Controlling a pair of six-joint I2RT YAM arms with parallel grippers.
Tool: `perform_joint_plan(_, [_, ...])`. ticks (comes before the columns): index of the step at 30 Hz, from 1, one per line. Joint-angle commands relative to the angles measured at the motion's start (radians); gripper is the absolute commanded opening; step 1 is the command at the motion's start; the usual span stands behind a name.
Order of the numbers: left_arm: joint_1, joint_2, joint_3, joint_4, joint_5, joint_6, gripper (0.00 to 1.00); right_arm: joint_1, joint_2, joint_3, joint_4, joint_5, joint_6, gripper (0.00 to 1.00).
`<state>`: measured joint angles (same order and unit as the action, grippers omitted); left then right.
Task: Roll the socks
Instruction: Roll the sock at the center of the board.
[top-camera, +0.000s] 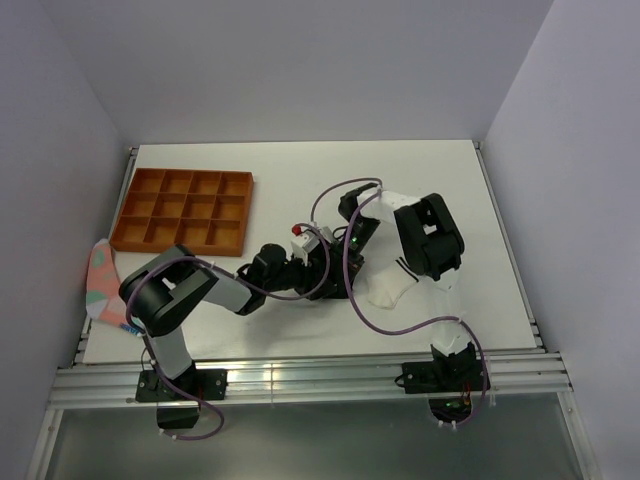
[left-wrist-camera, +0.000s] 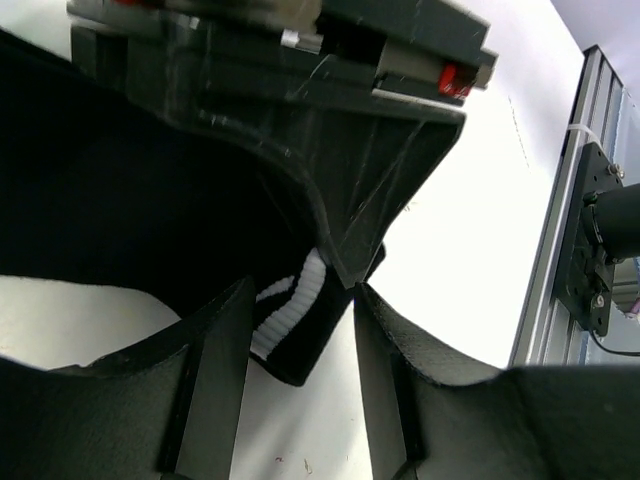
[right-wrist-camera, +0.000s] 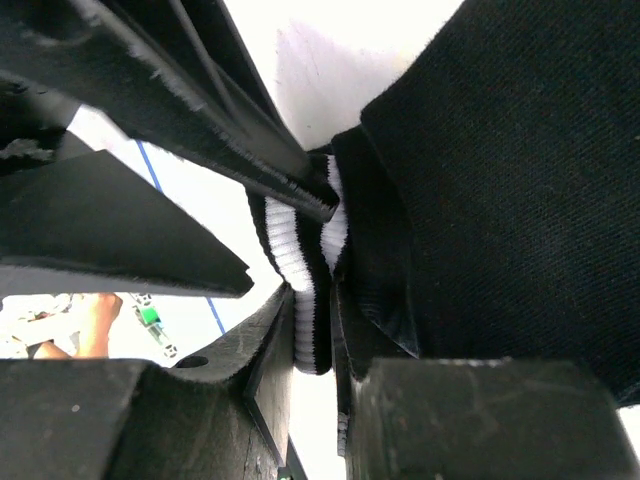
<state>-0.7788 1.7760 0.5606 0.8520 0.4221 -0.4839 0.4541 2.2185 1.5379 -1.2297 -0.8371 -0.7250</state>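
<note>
The right gripper (right-wrist-camera: 315, 320) pinches the black sock (right-wrist-camera: 500, 180) by its striped cuff (right-wrist-camera: 300, 260). The left gripper (left-wrist-camera: 300, 295) stands open astride that cuff. The white sock (top-camera: 385, 292) lies just beside them, under the right arm. Both look light and limp, best gripped at the thick ribbing.

Arms: two, a left arm (top-camera: 190, 290) and a right arm (top-camera: 428, 235). Grippers: two, one per arm, namely the left gripper (left-wrist-camera: 300, 330) and the right gripper (right-wrist-camera: 315, 345).

Socks: two. One black sock (right-wrist-camera: 500, 150) lies at the grippers' fingers, and one white sock (top-camera: 390, 290) lies just beside them.

Orange tray (top-camera: 185, 173): one, with twelve compartments, well apart from both grippers.

Pink fabric piece (top-camera: 100, 280): one.
</note>
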Motion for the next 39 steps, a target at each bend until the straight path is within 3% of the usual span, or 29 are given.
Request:
perform_joint_plan(1, [0.0, 0.013, -0.011, 0.085, 0.03, -0.016, 0.5, -0.011, 0.017, 0.03, -0.017, 0.004, 0.009, 0.16])
perform_joint_plan(9, [-0.002, 0.03, -0.007, 0.067, 0.023, -0.033, 0.44, -0.015, 0.003, 0.013, 0.015, 0.02, 0.029, 0.16])
perform_joint_plan(13, [-0.002, 0.051, 0.007, 0.039, 0.03, -0.044, 0.37, -0.015, -0.023, -0.019, 0.053, 0.039, 0.045, 0.21])
perform_joint_plan(19, [-0.007, 0.062, 0.039, -0.037, 0.011, -0.053, 0.19, -0.015, -0.06, -0.056, 0.114, 0.062, 0.079, 0.34])
perform_joint_plan(23, [-0.013, 0.063, 0.071, -0.119, -0.034, -0.079, 0.01, -0.014, -0.109, -0.09, 0.18, 0.113, 0.139, 0.44])
perform_joint_plan(30, [-0.022, 0.077, 0.13, -0.293, -0.098, -0.102, 0.0, -0.014, -0.241, -0.185, 0.323, 0.182, 0.242, 0.58])
perform_joint_plan(39, [-0.023, 0.118, 0.179, -0.406, -0.115, -0.134, 0.0, -0.026, -0.377, -0.268, 0.424, 0.256, 0.314, 0.62])
